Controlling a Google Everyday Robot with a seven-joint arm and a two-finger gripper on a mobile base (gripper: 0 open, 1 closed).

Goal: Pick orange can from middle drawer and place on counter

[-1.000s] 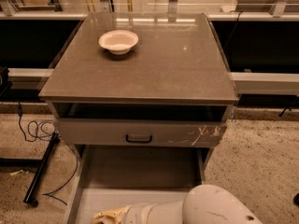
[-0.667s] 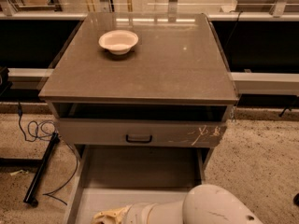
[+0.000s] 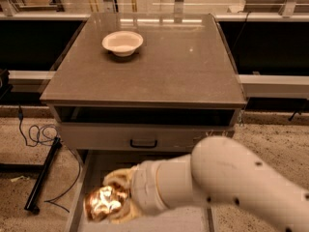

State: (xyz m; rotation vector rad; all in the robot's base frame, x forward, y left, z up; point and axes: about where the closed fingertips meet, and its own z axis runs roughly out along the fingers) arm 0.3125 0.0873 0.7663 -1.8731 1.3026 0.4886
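Observation:
My gripper (image 3: pixel 113 197) is at the lower left of the camera view, above the open middle drawer (image 3: pixel 101 166). It is shut on the orange can (image 3: pixel 104 203), a crinkled, shiny coppery can held clear of the drawer floor. The white arm reaches in from the lower right and hides much of the drawer. The counter (image 3: pixel 193 71) is the dark grey-brown cabinet top above, well beyond the can.
A white bowl (image 3: pixel 122 42) sits on the counter's far left. A closed drawer front with a dark handle (image 3: pixel 143 143) lies between the counter and the open drawer. Black cables and a stand leg (image 3: pixel 41 173) lie on the floor at left.
The gripper has risen from the bottom edge of the view with the orange can in it. The arm now covers more of the drawer.

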